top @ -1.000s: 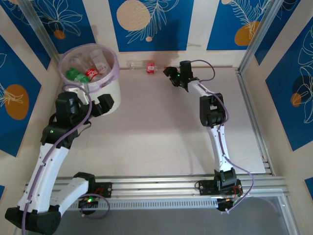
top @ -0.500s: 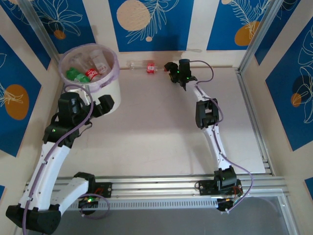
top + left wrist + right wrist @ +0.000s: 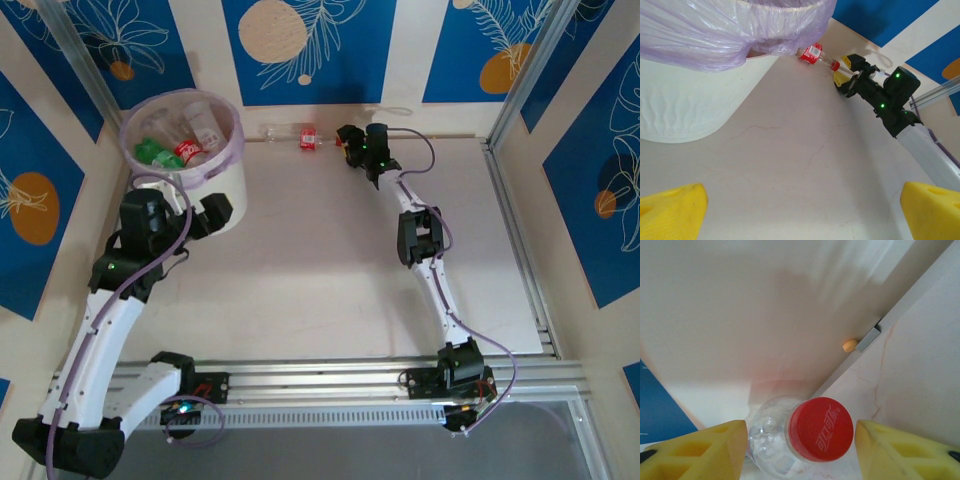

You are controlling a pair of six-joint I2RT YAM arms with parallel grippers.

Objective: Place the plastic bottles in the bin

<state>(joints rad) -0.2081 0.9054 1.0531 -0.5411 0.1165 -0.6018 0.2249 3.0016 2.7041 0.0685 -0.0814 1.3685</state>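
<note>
Presently one clear plastic bottle [image 3: 288,132] with a red label and a red cap [image 3: 821,429] lies on its side along the far edge of the desk [image 3: 320,260], against the back wall [image 3: 330,110] and a little to the right of the bin [image 3: 226,186]. The right claw [image 3: 345,139] is stretched out to that far edge at the cap end of the bottle; in the right wrist view the cap faces the camera between the two yellow fingers [image 3: 695,452], which stand apart, one on each side of it; whether either finger touches the bottle I cannot tell. The bin stands in the far left corner of the desk, its translucent purple bag [image 3: 715,35] folded over the rim; several bottles lie inside, among them a green bottle [image 3: 150,150] and a red-labelled bottle [image 3: 188,151]. The left claw [image 3: 212,214] hangs just beside the near right side of the bin's white wall, its fingers spread wide and holding nothing; in the left wrist view its yellow fingertips [image 3: 670,207] sit at the lower corners with bare desk between them, and the lying bottle and the right claw show past the bin, near the far edge.
</note>
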